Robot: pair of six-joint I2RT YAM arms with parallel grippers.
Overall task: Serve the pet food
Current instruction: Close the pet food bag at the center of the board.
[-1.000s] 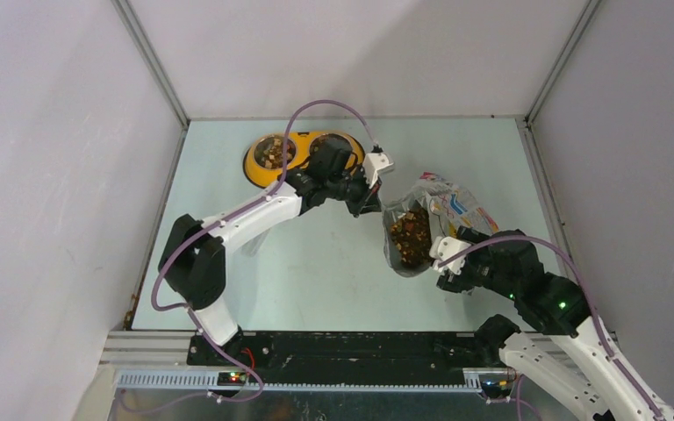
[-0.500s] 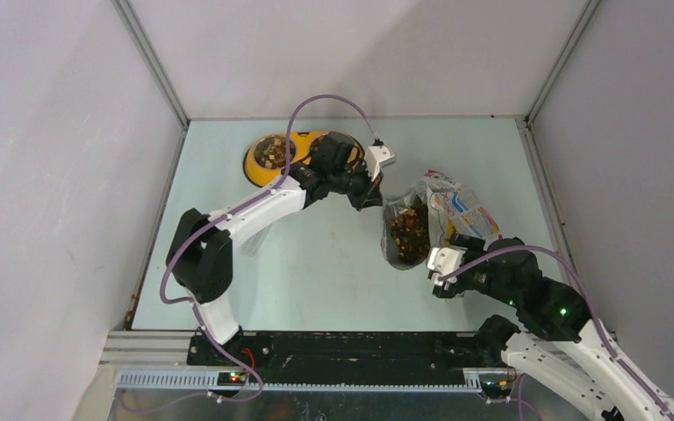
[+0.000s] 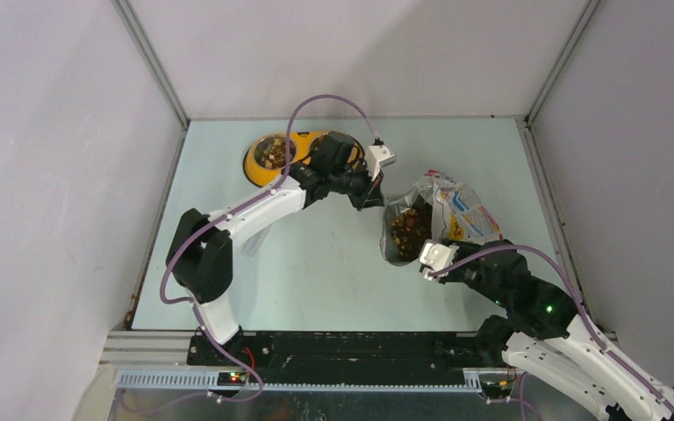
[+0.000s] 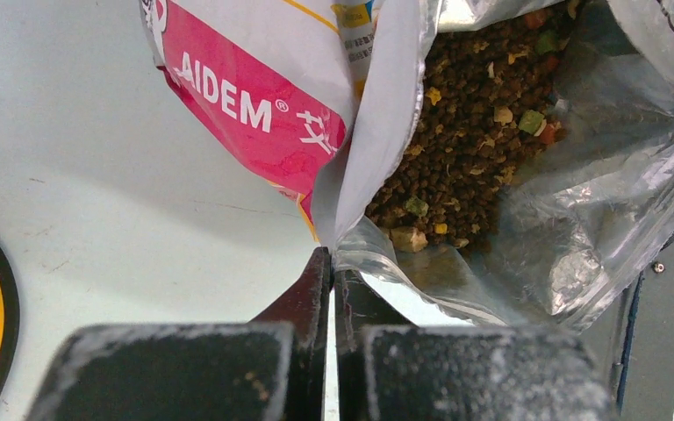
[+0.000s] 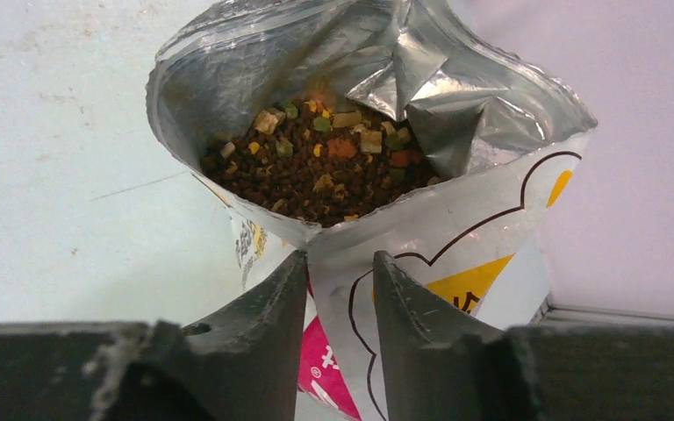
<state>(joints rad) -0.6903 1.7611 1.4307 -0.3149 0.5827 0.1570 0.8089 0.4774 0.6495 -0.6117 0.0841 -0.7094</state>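
Right of centre on the bench (image 3: 316, 263), the open bag (image 3: 456, 206) holds the pet food (image 3: 408, 230); the left tool (image 4: 331, 261) is clenched on its upper-left rim, the right tool (image 5: 338, 259) is closing its fingers on the lower rim

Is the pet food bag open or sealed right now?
Open. The bag gapes at its mouth, silver lining exposed, with pet food visible inside in both wrist views; the left hand pinches its rim.
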